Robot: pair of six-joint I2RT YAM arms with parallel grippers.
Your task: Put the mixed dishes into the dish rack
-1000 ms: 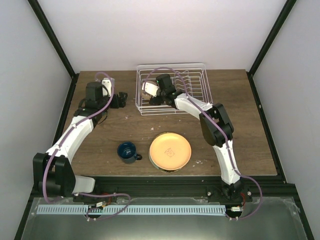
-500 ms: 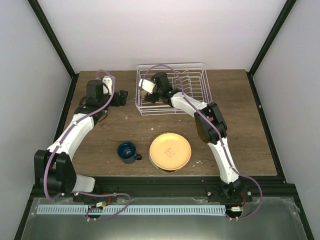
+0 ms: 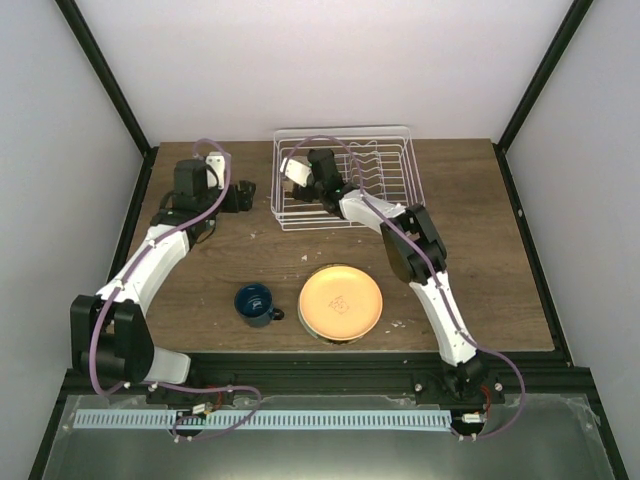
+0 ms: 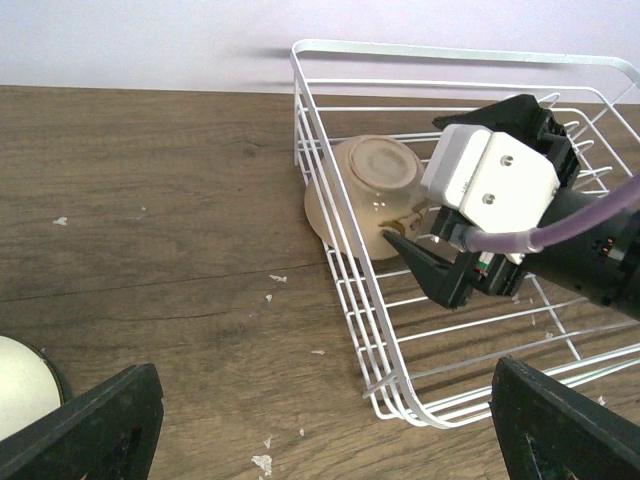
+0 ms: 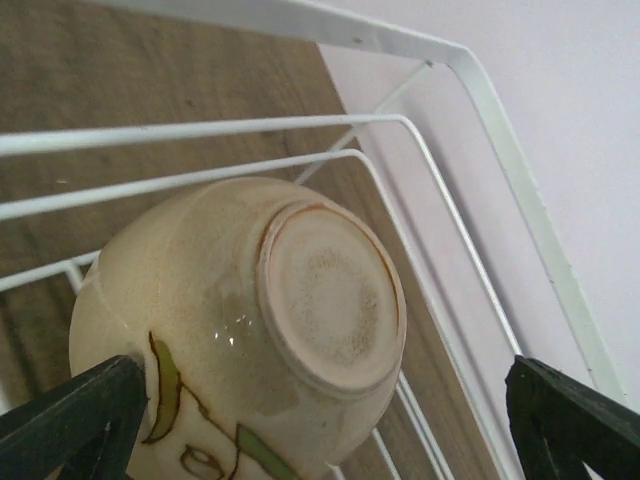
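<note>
1 dish is in the dish rack: the cream bowl, at the rack's left end. it lies tipped over against the wires of the left wall. its foot ring faces up and in toward the rack's middle, and its mouth faces down and out toward that wall, so the axis from mouth to foot slants. green leaf-like marks show on its side. the rack's long side runs left to right along the far part of the desk.

the right gripper is inside the rack over the bowl, released, with its fingers spread wide to either side of it. whether a finger brushes the bowl i cannot tell. the left gripper hangs just outside the rack's left wall, fingers wide apart with only desk between them.

toward the desk's near edge the dark blue mug stands upright, mouth up. its handle points toward the orange-yellow plate, which lies flat just beside it on the right.
</note>
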